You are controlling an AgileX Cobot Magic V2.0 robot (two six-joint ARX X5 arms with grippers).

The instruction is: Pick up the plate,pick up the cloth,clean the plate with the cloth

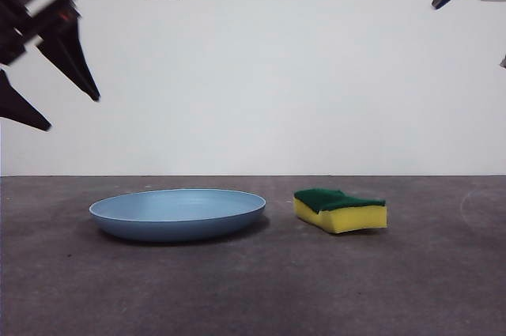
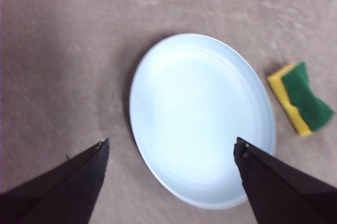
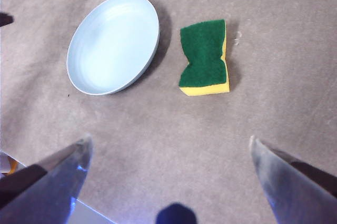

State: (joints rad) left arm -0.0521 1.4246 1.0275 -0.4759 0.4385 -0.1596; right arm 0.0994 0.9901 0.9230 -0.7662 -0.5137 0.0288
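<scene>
Hovering left tool (image 2: 169,147) wide above plate (image 2: 200,118), right tool (image 3: 169,147) wide, sponge (image 3: 204,58) unlabelled

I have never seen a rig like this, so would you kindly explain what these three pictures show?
A two-armed robot works at a grey table. One picture looks level across the table; the other two come from cameras on the wrists. On the table lie a round light-blue plastic plate and, beside it but apart, a yellow foam sponge with a green scouring face. The left gripper hangs open above the plate; the right gripper hangs open, higher up. Neither holds anything.
</scene>
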